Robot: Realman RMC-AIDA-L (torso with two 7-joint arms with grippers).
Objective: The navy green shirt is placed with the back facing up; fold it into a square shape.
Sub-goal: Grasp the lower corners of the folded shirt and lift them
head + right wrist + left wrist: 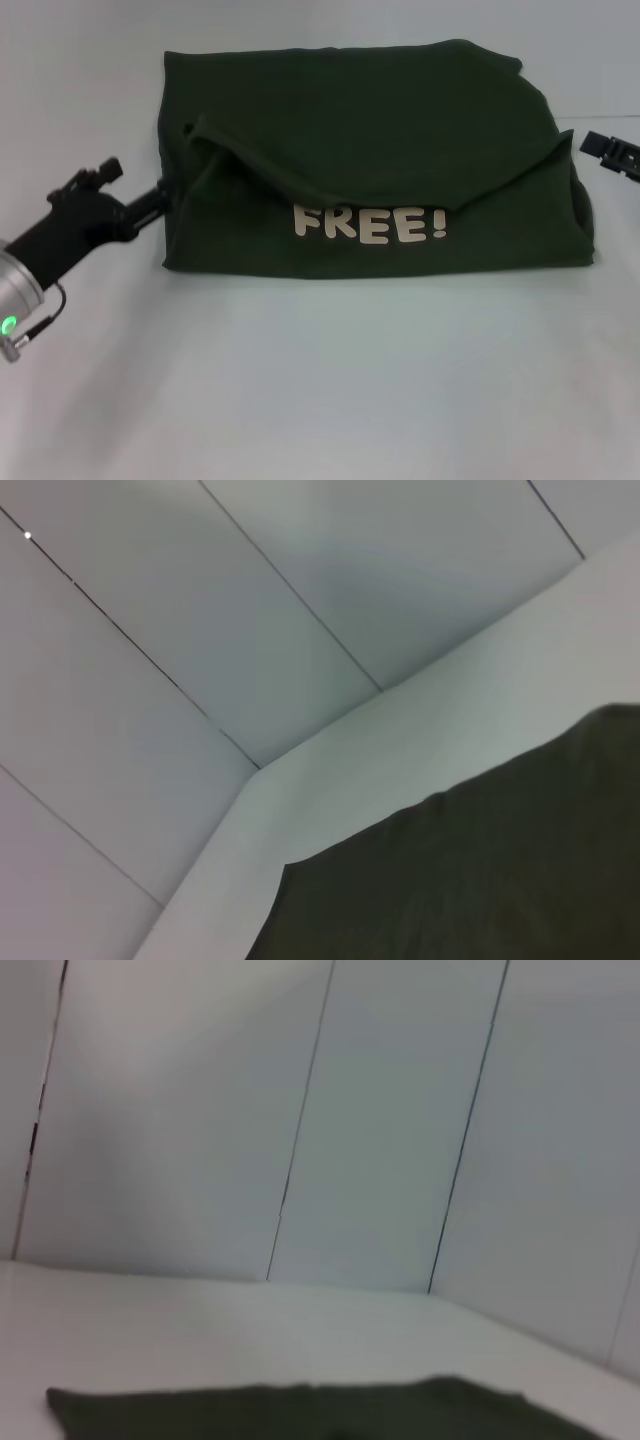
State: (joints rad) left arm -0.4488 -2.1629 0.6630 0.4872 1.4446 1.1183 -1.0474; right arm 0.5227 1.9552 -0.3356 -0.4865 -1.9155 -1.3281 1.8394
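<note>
The navy green shirt [370,120] lies across the far middle of the white table in the head view. Its near part is folded up over itself, so the cream "FREE!" lettering [370,224] shows on top. My left gripper [160,196] is at the shirt's left edge, held open above the cloth. At the shirt's right edge, a little above the table, only the tip of my right gripper [600,148] is visible. The left wrist view catches a dark strip of shirt [300,1415], and the right wrist view a wider patch of shirt [480,880].
The white table [320,380] stretches bare between me and the shirt. White panelled walls [380,1120] stand behind the table and meet in a corner [255,770].
</note>
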